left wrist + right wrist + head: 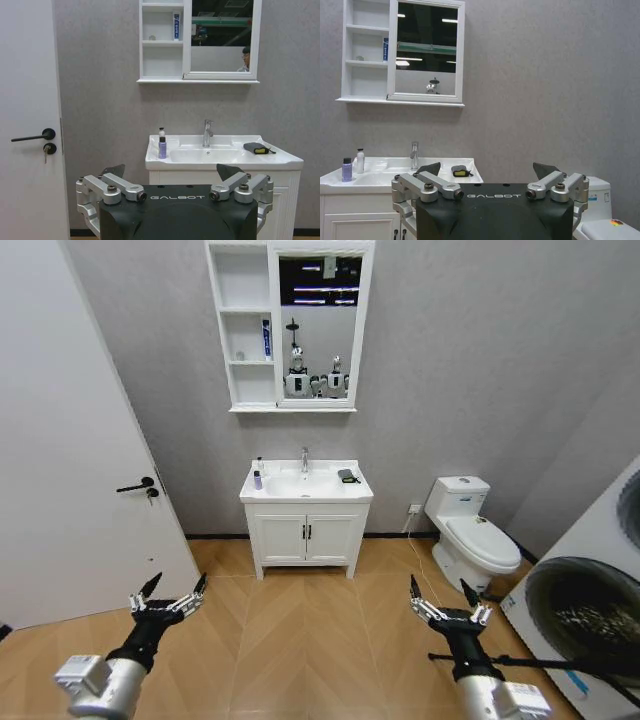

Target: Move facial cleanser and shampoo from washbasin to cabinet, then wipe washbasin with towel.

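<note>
Nearest: left gripper (168, 592) and right gripper (444, 594), both w/ fingers spread, empty, high over the wood floor (320, 640). Further back, washbasin (262, 494) vs. the grey wall: two small bottles (161, 143) by its left edge, towel (348, 476) on the right rim (chrome tap (305, 458) between). Above: cabinet (240, 380), a blue tube (266, 338) on the middle shelf.

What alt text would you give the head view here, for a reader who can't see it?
Both grippers, left gripper and right gripper, are open above the wood floor, well short of the washbasin, which holds two small bottles and a dark towel. Above it hangs the cabinet.
</note>
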Motion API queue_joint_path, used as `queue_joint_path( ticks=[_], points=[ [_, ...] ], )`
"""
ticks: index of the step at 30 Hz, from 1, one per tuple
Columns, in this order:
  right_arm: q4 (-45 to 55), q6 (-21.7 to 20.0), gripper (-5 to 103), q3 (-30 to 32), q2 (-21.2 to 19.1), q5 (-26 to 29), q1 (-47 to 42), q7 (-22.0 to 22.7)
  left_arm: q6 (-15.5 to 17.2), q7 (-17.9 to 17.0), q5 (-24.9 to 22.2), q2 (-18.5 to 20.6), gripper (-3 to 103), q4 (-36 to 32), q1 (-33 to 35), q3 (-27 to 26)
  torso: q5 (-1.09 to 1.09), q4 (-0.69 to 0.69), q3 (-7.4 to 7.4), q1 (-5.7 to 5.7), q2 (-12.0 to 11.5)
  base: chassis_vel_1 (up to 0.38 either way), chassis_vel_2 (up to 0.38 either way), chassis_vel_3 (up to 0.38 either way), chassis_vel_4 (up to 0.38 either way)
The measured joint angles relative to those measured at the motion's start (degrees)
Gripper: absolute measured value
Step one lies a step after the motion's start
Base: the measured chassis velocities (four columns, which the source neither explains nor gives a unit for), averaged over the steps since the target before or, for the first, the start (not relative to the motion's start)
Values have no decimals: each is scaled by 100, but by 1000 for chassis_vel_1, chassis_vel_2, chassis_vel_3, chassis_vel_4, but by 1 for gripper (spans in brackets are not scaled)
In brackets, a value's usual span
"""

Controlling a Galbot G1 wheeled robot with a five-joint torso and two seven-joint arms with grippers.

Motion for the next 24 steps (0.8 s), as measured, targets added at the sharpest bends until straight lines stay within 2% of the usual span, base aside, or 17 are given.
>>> queue_joint_path(
  ticks=[5,7,10,16,24],
  points=[
    [1,107,100,29,2,-36,-11,-4,1,11,23,-15,100,0,26,5,0,0,0,0,0,0,0,0,0],
    [1,115,100,31,4,-47,-13,-5,1,14,25,-16,103,0,31,7,0,0,0,0,0,0,0,0,0],
    [-7,138,100,35,10,-85,-27,-34,1,29,52,-20,100,0,51,20,0,0,0,0,0,0,0,0,0],
    [-22,183,100,48,25,-139,-45,-105,0,47,89,-37,99,1,65,42,0,0,0,0,0,0,0,0,0],
    [-108,273,100,78,117,-172,-158,-461,-6,73,-46,102,99,4,-68,20,0,0,0,0,0,0,0,0,0]
  ],
)
